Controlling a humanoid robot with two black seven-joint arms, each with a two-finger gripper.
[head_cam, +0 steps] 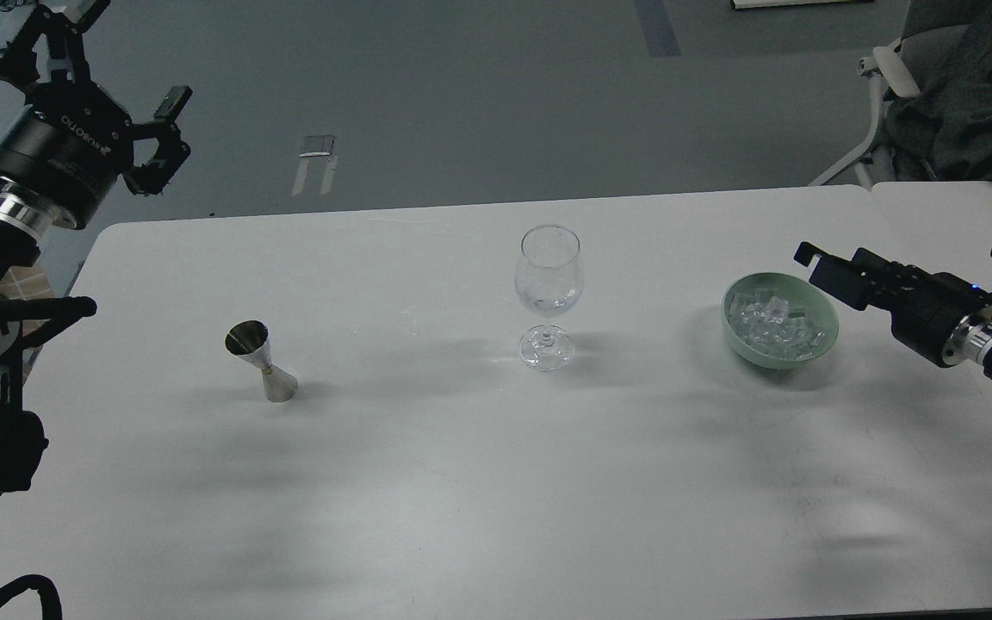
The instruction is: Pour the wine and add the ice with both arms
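A clear stemmed wine glass (548,293) stands upright at the middle of the white table (461,482). A steel jigger (260,359) stands to its left. A pale green bowl (817,351) holds the heap of clear ice cubes (774,324) at the right. My left gripper (91,82) is raised above the table's far left corner, fingers spread wide and empty. My right gripper (823,271) hovers just right of the bowl, level with its rim, pointing left; it is dark and its fingers cannot be told apart.
A second white table (961,207) adjoins at the right, with a chair (901,95) and a dark cloth behind it. The grey floor lies beyond the table's far edge.
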